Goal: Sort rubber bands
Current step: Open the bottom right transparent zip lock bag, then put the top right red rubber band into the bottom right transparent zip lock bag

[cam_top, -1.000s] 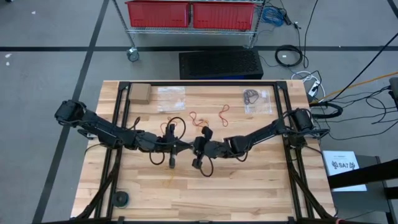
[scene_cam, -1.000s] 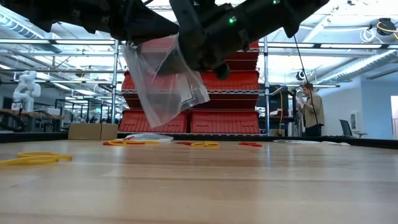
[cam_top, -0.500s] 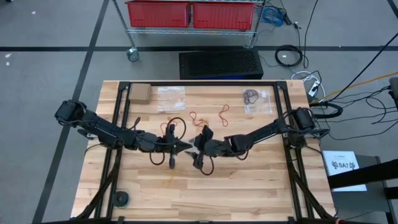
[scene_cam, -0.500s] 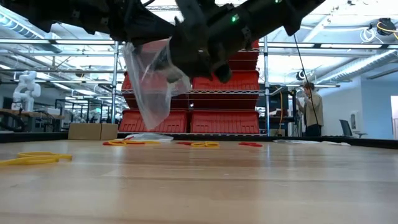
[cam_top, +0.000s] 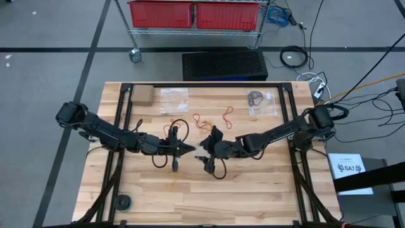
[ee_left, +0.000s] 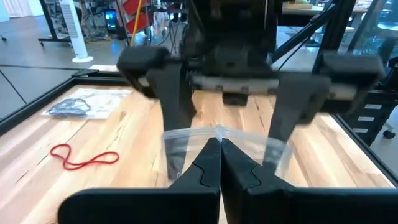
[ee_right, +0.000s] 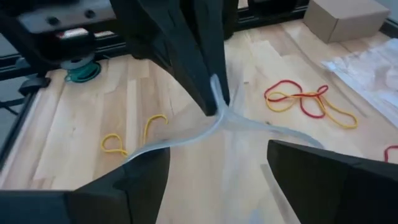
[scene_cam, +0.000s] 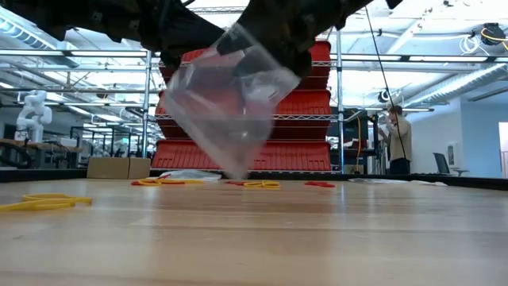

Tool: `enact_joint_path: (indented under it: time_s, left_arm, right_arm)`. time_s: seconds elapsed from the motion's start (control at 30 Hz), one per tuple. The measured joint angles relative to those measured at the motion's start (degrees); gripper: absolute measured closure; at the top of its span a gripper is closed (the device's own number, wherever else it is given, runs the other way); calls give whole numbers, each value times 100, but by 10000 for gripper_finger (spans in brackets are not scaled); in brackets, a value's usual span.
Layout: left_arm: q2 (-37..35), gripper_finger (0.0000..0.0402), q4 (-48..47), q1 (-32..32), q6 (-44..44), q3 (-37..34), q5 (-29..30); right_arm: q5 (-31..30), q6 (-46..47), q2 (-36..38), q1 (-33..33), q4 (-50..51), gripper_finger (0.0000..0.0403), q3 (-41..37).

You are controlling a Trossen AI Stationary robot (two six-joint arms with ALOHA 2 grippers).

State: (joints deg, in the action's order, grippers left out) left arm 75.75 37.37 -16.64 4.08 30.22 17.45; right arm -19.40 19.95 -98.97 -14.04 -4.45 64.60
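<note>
Bag-opening has moved on: the right gripper (cam_top: 204, 152), clamped on the clear bag (scene_cam: 230, 103) a second ago, now stands partly open, letting go of it. Left gripper (cam_top: 190, 149) stays pinched on the bag's edge. Rubber bands (cam_top: 215, 116) lie unbagged on the table (cam_top: 253, 190) beyond.

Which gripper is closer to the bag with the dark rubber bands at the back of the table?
Right. The right gripper sits mid-table, diagonally in front of that bag; the left gripper is just beyond it.

Cardboard box (cam_top: 142, 95) near the table's (cam_top: 253, 196) far edge (red bins (cam_top: 193, 14) beyond).
</note>
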Motion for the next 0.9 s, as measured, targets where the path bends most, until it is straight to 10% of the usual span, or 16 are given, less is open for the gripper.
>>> enact_joint_path:
  time_s: [0.9]
  left_arm:
    - [0,402,-86,0,-31,0,-2]
  right_arm:
    - [3,39,1052,-70,1401,142,2]
